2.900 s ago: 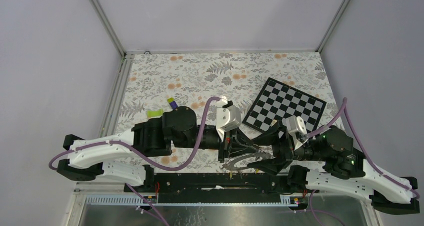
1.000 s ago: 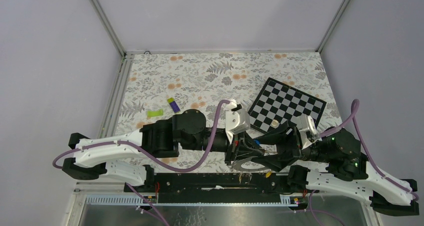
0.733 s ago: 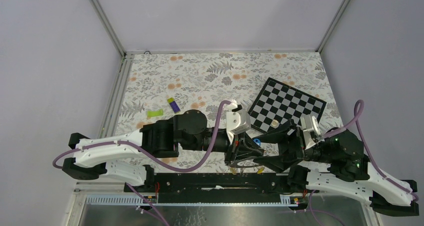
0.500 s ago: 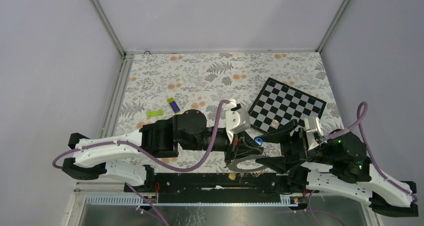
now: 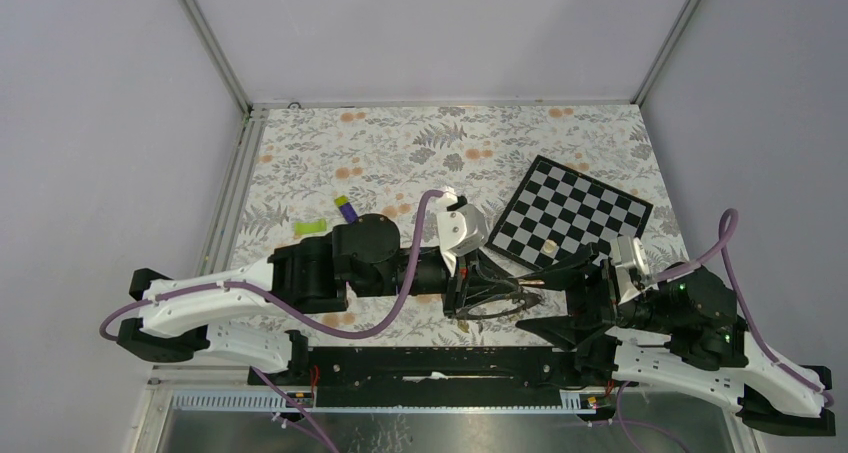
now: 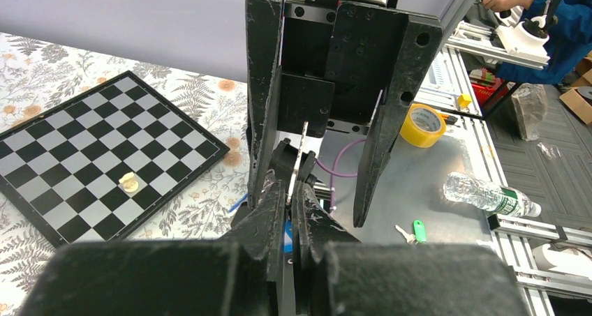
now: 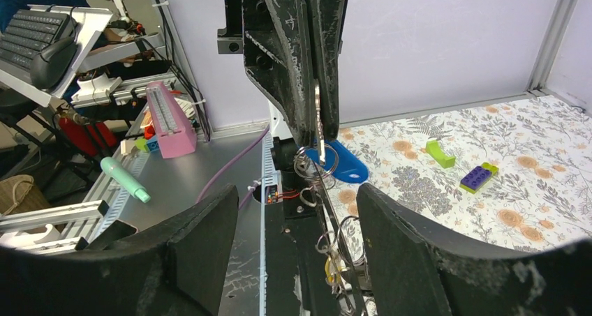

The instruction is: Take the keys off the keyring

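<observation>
My left gripper [image 5: 500, 291] is shut on the rim of the keyring [image 5: 490, 313], a flat grey ring held edge-on above the table's near edge. In the right wrist view the keyring [image 7: 319, 117] hangs from the left fingers [image 7: 297, 58]. A blue-tagged key [image 7: 343, 164], a yellow one [image 7: 328, 267] and several small split rings dangle from it. My right gripper [image 5: 547, 298] faces the ring from the right, open, its fingers either side of the hanging keys and touching nothing. In the left wrist view the left gripper [image 6: 293, 182] pinches the thin metal edge.
A chessboard [image 5: 575, 213] with one small pale piece [image 5: 549, 245] lies at the right. A purple-and-green block [image 5: 347, 209] and a green block [image 5: 310, 227] lie at the left. The black base rail [image 5: 430, 363] runs just below the grippers.
The right gripper has backed off to the right. The left gripper has drawn the ring slightly towards the table's far side.
</observation>
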You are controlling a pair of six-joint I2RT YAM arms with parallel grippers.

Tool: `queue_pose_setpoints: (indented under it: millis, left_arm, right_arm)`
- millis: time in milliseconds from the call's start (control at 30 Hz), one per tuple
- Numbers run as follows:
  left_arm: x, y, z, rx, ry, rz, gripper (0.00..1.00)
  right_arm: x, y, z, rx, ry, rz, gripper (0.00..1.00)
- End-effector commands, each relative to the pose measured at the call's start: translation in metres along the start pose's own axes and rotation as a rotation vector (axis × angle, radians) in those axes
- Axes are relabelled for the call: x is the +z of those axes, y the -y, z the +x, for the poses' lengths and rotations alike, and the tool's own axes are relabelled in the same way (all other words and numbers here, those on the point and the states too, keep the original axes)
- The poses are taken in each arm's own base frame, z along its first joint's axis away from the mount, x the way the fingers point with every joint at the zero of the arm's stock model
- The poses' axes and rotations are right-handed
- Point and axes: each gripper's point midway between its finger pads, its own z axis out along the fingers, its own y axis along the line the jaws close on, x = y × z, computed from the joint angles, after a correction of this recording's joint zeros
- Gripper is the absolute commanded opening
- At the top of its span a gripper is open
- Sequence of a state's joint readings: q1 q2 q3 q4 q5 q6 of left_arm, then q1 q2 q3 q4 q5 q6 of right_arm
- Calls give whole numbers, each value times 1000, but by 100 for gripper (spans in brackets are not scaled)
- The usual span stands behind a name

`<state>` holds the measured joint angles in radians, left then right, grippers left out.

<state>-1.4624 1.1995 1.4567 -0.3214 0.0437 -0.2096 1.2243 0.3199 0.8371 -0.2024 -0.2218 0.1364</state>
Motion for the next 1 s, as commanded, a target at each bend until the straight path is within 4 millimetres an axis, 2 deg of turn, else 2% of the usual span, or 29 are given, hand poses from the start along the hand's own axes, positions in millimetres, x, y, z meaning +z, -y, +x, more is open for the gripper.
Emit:
queue_pose_setpoints:
  millis: [0, 400, 967]
  left_arm:
    - [-12, 3, -36, 11, 125, -1, 0]
    - [-5, 9, -31, 1, 109, 37, 0]
    - [-1, 10, -29, 1, 108, 44, 0]
  right_arm:
    - [-1, -3, -3, 4, 14, -10, 69]
    - [11, -2, 0, -27, -7, -31, 72]
    - [21, -8, -4, -19, 17, -73, 66]
